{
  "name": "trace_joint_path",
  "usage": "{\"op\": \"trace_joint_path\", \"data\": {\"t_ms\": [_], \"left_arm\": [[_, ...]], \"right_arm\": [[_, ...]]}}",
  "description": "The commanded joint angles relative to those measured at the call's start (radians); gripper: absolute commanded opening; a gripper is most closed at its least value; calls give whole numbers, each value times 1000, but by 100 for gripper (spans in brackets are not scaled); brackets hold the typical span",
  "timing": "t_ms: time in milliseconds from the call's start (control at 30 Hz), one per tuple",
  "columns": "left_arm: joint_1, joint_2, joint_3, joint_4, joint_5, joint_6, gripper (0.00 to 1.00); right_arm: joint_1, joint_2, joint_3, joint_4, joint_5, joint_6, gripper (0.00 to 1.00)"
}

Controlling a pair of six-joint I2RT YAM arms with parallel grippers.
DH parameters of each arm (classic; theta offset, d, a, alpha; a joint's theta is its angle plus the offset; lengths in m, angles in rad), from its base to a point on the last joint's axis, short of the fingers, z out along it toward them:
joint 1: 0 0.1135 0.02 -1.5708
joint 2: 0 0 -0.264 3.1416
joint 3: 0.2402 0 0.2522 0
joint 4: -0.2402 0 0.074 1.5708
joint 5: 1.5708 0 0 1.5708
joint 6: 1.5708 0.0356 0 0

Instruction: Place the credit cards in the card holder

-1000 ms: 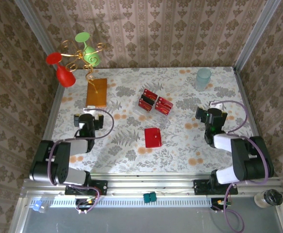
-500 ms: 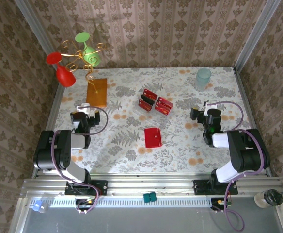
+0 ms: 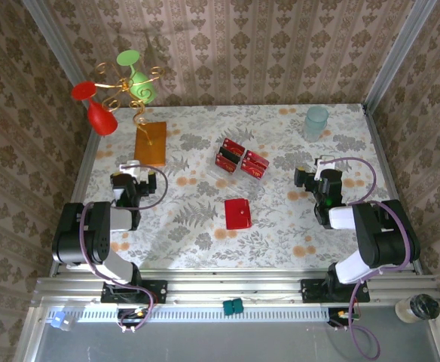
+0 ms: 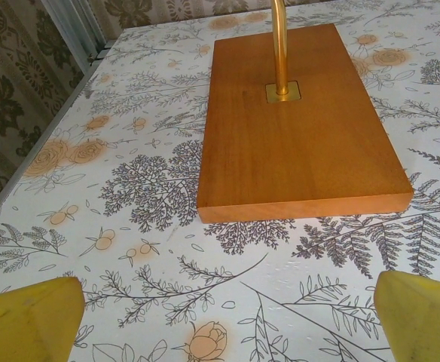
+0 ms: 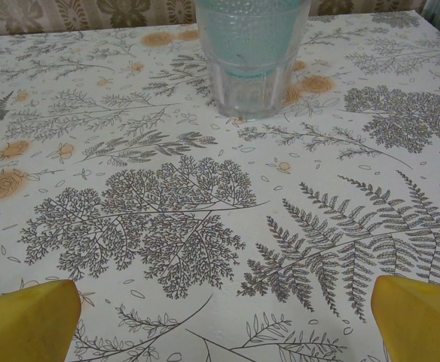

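**A:** Where are the credit cards (image 3: 240, 157) lying?

**B:** They are lying in a small cluster about midway across the bench (image 3: 280, 226), toward its far edge, and some are overlapping. The card holder (image 3: 237, 213) is sitting apart from them, closer to the near edge.

**A:** What is the left pincer (image 4: 224, 320) doing?

**B:** It is hanging low near the left edge with its yellow fingers (image 4: 28, 320) spread wide, gripping nothing. It is facing the orange-brown slab (image 4: 295, 128), which is lying toward the far left corner.

**A:** And the right pincer (image 5: 224, 317)?

**B:** It is also gaping wide and carrying nothing, near the right edge. It is pointing at the pale blue tumbler (image 5: 252, 53), which is standing upright by the far right corner.
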State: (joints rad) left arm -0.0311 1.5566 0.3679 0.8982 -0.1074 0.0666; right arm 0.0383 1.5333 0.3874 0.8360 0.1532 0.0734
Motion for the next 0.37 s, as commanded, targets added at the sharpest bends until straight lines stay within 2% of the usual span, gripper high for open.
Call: {"op": "trace_joint_path", "data": {"t_ms": [0, 100, 333], "left_arm": [[3, 1, 17, 34, 9, -16, 100], [-32, 6, -1, 81, -93, -7, 100], [-35, 5, 2, 75, -86, -2, 100]], "right_arm": [[4, -4, 13, 32, 31, -23, 100], [3, 1, 19, 25, 32, -23, 100], [-9, -5, 11, 31, 2, -18, 100]]}}
